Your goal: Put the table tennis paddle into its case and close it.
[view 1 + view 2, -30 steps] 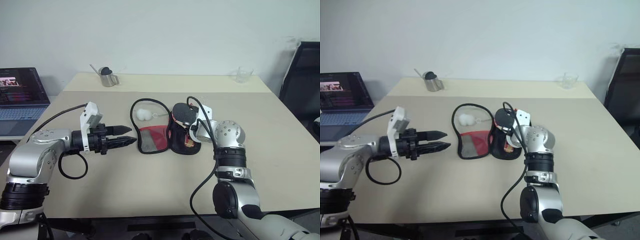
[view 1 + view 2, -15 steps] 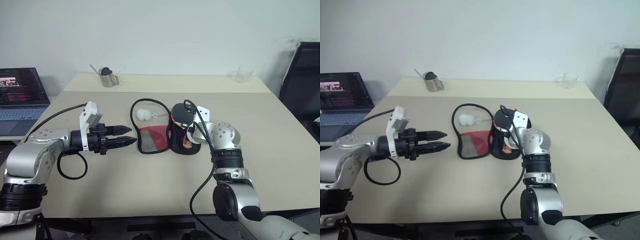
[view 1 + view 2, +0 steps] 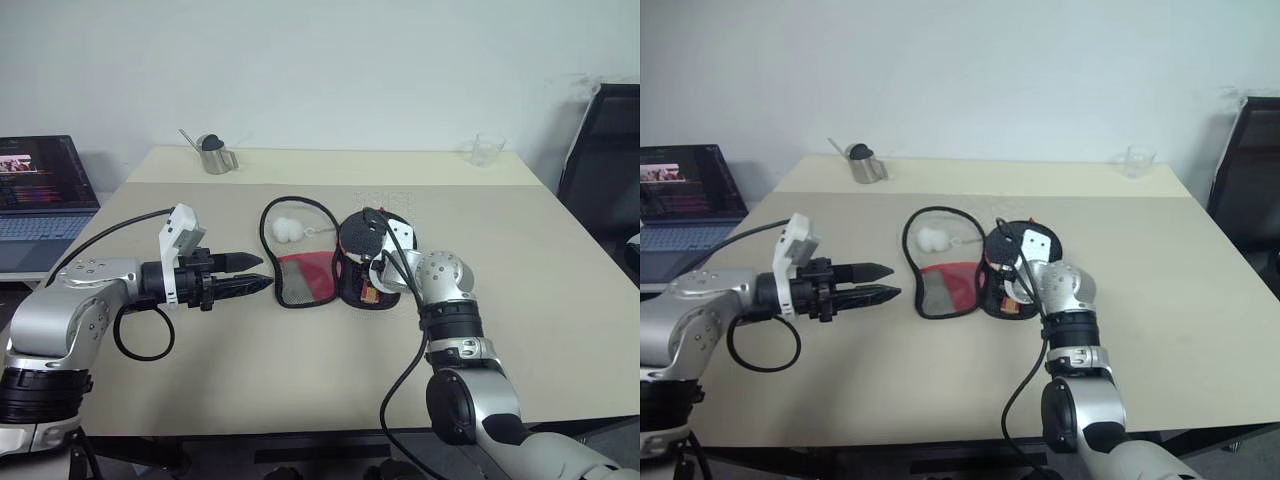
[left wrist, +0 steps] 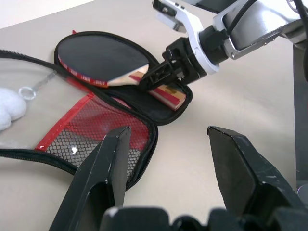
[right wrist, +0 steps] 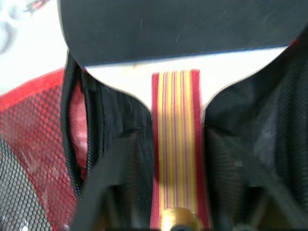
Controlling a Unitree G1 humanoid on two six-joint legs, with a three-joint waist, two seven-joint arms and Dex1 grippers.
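Two hands were over the beige counter (image 3: pixel 560 250). The black fabric case (image 3: pixel 300 262) with red mesh panel lay unzipped and spread flat on the counter, with its white ball charm (image 3: pixel 290 229) on the left half. The table tennis paddle (image 4: pixel 103 60), round black rubber blade with a striped red and yellow wooden handle, lay in the right half of the case. The right hand (image 4: pixel 161 77) was at the paddle handle, its black fingers standing on both sides of the handle with a gap, so the grip looked released. The left hand (image 3: pixel 255 272) hovered just left of the case, its two fingers spread apart and grasping nothing.
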